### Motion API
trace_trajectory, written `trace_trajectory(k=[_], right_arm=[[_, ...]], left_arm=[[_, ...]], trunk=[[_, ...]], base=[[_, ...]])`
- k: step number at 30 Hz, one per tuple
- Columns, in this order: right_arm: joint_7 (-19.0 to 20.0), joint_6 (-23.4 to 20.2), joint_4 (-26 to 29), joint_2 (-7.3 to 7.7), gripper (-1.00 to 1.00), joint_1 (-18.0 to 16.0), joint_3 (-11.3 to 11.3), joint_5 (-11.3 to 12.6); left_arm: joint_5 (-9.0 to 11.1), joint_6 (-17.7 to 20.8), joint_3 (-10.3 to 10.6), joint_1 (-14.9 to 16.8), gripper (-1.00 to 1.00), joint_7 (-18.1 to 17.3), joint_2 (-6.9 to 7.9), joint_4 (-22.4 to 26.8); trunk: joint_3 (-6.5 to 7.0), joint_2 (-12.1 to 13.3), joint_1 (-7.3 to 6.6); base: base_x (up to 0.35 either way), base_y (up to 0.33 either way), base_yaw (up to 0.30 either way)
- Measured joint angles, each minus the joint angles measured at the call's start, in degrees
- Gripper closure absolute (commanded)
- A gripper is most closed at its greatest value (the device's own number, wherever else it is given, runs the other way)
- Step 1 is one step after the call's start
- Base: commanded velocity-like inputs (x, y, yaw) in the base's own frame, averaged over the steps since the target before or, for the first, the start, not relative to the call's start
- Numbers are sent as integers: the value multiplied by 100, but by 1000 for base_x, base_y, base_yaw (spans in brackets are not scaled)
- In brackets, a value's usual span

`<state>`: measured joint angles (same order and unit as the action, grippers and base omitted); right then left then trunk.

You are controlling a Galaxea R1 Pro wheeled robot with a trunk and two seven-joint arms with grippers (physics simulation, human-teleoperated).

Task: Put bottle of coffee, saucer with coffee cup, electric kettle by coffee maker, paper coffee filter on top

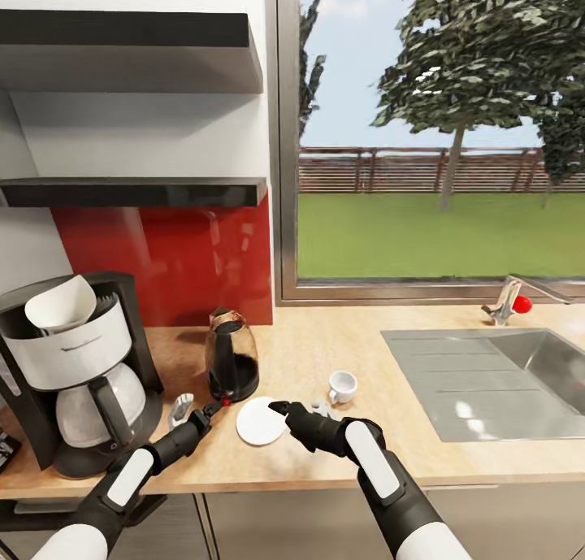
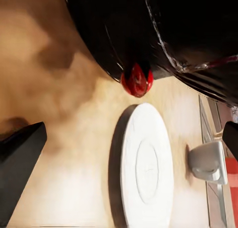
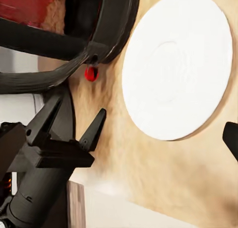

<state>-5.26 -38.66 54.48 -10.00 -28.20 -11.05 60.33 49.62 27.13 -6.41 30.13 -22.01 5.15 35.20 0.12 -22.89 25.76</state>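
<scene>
On the wooden countertop (image 1: 325,357), near its front edge: white saucer (image 1: 262,420) lying flat, bare, just in front of the electric kettle (image 1: 231,355). Kettle dark and glassy, upright, with a small red button (image 2: 136,80) low on its base facing the saucer. Coffee cup (image 1: 342,386) standing on the bare wood to the right of the saucer, apart from it, not on it. Coffee maker (image 1: 77,373) at the left of the counter, glass carafe in place, with a white paper filter (image 1: 61,304) sitting in its top. Kettle just beside the coffee maker, on its right.

Left gripper (image 1: 213,409) low over the counter between coffee maker and saucer, tips close to the kettle's base; seen from the right wrist, jaws parted in a narrow V, holding nothing. Right gripper (image 1: 280,408) at the saucer's right edge; jaws spread wide in its own wrist view, one dark fingertip (image 3: 231,138) beside the saucer's rim, nothing held; touching the rim or not, cannot tell.

Further right, steel sink (image 1: 487,381) with a tap (image 1: 508,300) under the window (image 1: 439,137). Above the coffee maker, two dark shelves (image 1: 134,191) and a red backsplash (image 1: 179,259)
</scene>
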Motion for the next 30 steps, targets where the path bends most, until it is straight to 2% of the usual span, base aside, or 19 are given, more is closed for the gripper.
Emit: trace_trajectory(k=[5,8,11,13,17,24,28,29,30], right_arm=[[35,160,-96,0,-100,0,114,-15],[27,142,0,39,-100,0,86,-5],[14,110,96,136,-100,0,75,13],[11,102,161,201,-100,0,72,20],[10,98,289,223,-100,0,70,33],[16,91,515,218,-100,0,61,49],[17,89,547,218,-100,0,60,165],[17,88,540,218,-100,0,56,360],[17,88,537,218,-100,0,54,421]], left_arm=[[72,-117,116,-148,-100,30,-160,10],[91,2,28,-235,-100,-81,-70,16],[105,17,63,-250,-100,-94,24,43],[82,24,82,-252,-100,-98,34,65],[34,52,85,-244,-100,-92,34,87],[42,81,293,-210,-100,-66,25,303],[36,83,398,-210,-100,-59,19,442],[26,81,398,-215,-100,-56,18,467],[24,80,399,-217,-100,-55,18,470]], trunk=[[1,1,0],[1,0,0],[0,1,0],[0,1,0],[0,1,0],[1,1,0],[0,0,-2],[0,2,-1],[0,1,-1]], base=[[0,0,0],[0,0,0],[0,0,0],[0,0,0],[0,0,0],[1,0,0],[107,0,0],[70,0,0],[36,0,0]])
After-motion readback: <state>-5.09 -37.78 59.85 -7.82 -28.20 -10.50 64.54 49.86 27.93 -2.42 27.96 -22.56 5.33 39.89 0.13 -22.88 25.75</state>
